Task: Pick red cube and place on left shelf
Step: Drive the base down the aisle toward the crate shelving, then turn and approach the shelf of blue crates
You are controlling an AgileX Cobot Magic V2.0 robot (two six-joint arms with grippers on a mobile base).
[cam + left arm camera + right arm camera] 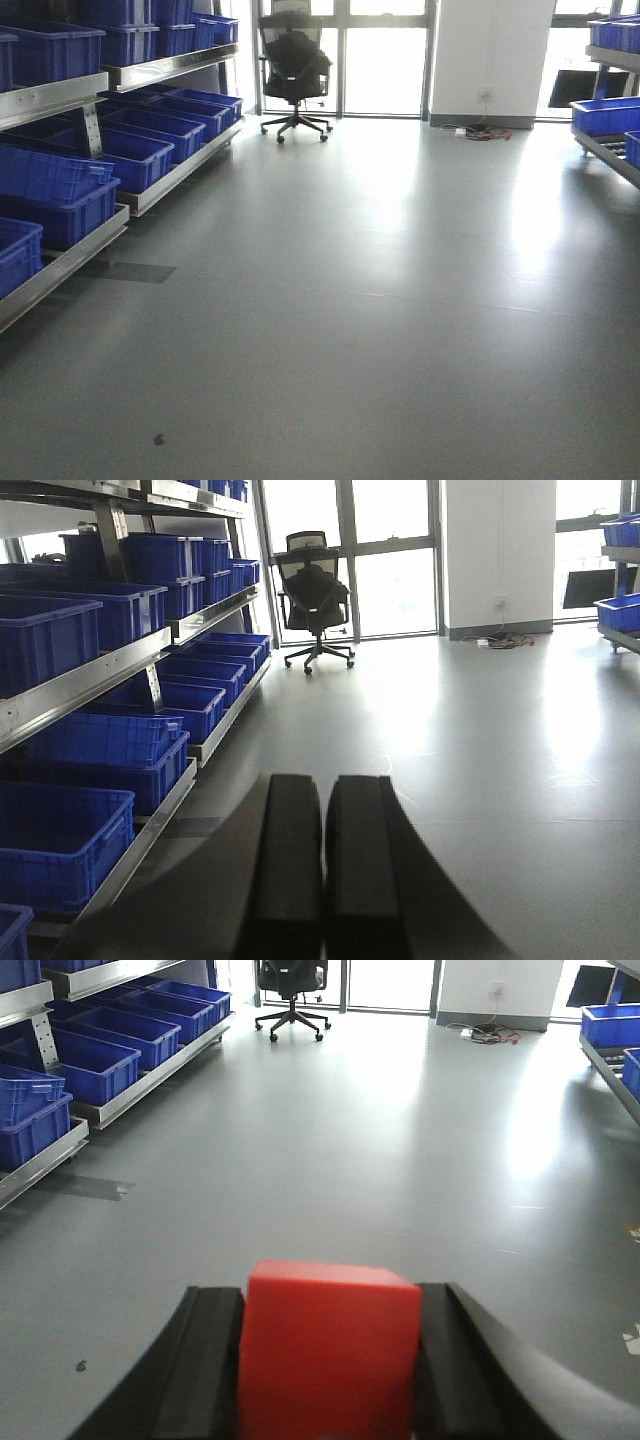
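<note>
The red cube sits clamped between the two black fingers of my right gripper, held above the grey floor. My left gripper is shut and empty, its two black fingers pressed together, pointing along the floor. The left shelf, a steel rack with blue crates on two levels, runs along the left side in the front view; it also shows in the left wrist view and in the right wrist view. Neither gripper shows in the front view.
A black office chair stands at the far windows. Another rack with blue crates is on the right. A white pillar with cables at its foot is at the back. Grey floor lies between the racks.
</note>
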